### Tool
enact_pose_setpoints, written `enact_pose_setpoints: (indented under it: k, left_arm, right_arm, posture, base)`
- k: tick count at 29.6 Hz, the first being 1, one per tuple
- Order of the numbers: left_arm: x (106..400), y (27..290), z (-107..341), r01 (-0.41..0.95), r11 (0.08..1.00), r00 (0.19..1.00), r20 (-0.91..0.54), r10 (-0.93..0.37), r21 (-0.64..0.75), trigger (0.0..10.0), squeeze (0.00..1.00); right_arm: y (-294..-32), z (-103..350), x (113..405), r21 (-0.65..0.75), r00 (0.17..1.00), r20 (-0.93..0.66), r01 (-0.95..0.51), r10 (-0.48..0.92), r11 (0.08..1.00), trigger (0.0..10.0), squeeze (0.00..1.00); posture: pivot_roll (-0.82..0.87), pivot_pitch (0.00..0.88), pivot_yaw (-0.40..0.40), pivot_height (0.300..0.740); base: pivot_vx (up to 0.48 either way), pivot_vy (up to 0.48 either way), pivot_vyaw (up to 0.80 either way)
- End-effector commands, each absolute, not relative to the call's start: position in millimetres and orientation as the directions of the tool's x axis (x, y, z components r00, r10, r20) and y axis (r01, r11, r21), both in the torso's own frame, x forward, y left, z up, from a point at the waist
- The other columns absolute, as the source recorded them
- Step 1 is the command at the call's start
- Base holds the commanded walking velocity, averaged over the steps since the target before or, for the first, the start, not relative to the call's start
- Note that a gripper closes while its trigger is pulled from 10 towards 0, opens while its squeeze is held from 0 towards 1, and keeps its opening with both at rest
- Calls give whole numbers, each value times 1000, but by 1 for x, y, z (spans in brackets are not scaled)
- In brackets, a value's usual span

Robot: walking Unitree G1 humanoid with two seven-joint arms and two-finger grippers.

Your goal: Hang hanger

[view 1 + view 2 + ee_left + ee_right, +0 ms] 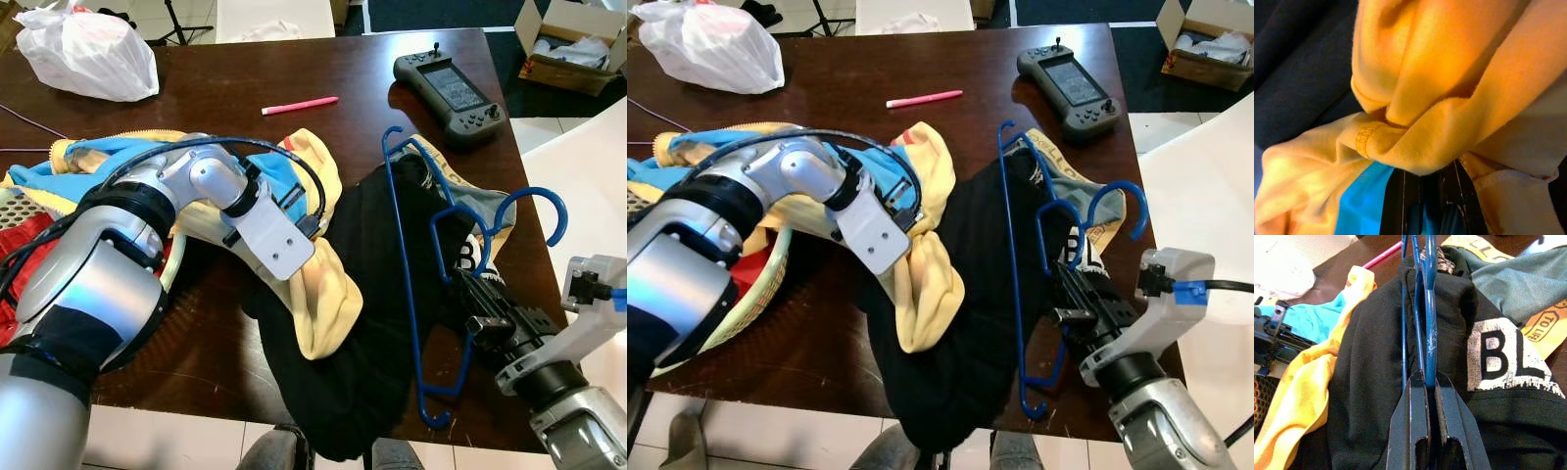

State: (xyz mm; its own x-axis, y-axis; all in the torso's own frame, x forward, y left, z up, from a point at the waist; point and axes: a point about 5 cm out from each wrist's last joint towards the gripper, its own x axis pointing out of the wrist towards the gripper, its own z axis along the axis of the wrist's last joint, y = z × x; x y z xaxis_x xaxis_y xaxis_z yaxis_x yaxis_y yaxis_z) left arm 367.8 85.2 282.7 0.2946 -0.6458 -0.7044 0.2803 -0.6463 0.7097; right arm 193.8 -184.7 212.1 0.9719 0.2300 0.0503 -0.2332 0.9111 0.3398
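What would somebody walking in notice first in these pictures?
Probably the blue hanger lying on the black garment at the table's right side, with the right tool pinched shut on it. Next, the left tool buried in the yellow and blue clothing heaped to the left. Farther back lie a pink pen and a handheld controller.

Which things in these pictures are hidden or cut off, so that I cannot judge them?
- Left gripper fingers: in the left wrist view the yellow garment covers their tips, though they are shut on it.
- Black shirt print: right wrist view shows "BL", the rest folds away.
- Blue hanger where the right gripper clamps it: hidden between the fingers.
- Cardboard box: cut by the eye view's edge.
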Motion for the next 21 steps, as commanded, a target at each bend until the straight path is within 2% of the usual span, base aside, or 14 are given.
enact_pose_setpoints:
  k: [1,5,7,9,10,11,12,14,15,16,18,19,20,21]
  left_arm:
    - [369,89,292,249,-652,326,-696,-640,716,0,0]
    - [366,86,318,178,-595,347,-616,-707,784,0,0]
    - [366,86,318,178,-595,347,-616,-707,784,0,0]
    - [360,87,343,121,-538,338,-544,-768,834,0,0]
    - [360,87,343,121,-538,338,-544,-768,834,0,0]
    - [356,89,362,104,-480,321,-486,-813,871,0,0]
    - [356,89,362,104,-480,321,-486,-813,871,0,0]
    - [349,95,385,101,-392,293,-404,-867,915,0,0]
    - [349,95,385,101,-392,293,-404,-867,915,0,0]
    - [347,101,393,101,-355,292,-368,-882,930,0,0]
    - [347,101,393,101,-355,292,-368,-882,930,0,0]
    - [346,109,402,108,-301,315,-320,-894,948,0,0]
    - [347,123,412,115,-234,372,-260,-891,965,0,0]
    - [347,123,412,115,-234,372,-260,-891,965,0,0]
  right_arm:
    - [-183,198,196,370,970,-26,-217,243,904,10000,0]
    - [-183,193,206,386,970,-29,-212,242,898,10000,0]
    - [-183,193,206,386,970,-29,-212,242,898,10000,0]
    - [-183,188,214,405,972,-25,-205,235,891,10000,0]
    - [-183,188,214,405,972,-25,-205,235,891,10000,0]
    - [-183,185,219,413,973,-22,-201,231,888,10000,0]
    - [-183,185,219,413,973,-22,-201,231,888,10000,0]
    - [-182,180,229,421,974,-22,-195,225,886,10000,0]
    - [-182,180,229,421,974,-22,-195,225,886,10000,0]
    - [-182,177,236,422,975,-24,-192,223,886,10000,0]
    - [-182,177,236,422,975,-24,-192,223,886,10000,0]
    - [-182,174,243,421,975,-23,-190,220,887,10000,0]
    - [-182,171,250,423,976,-13,-191,217,886,10000,0]
    - [-182,171,250,423,976,-13,-191,217,886,10000,0]
  posture:
    - [-133,396,169,740]
    - [-122,352,169,740]
    - [-122,352,169,740]
    - [-101,296,171,740]
    - [-101,296,171,740]
    - [-94,267,170,740]
    - [-94,267,170,740]
    - [-75,227,168,740]
    - [-75,227,168,740]
    - [-64,202,165,740]
    - [-64,202,165,740]
    - [-48,171,161,740]
    - [-34,142,159,740]
    - [-34,142,159,740]
  base:
    - [0,0,0]
    - [0,0,0]
    - [0,0,0]
    - [0,0,0]
    - [0,0,0]
    - [0,0,0]
    - [0,0,0]
    - [0,0,0]
    - [0,0,0]
    - [0,0,0]
    - [0,0,0]
    - [0,0,0]
    - [0,0,0]
    - [0,0,0]
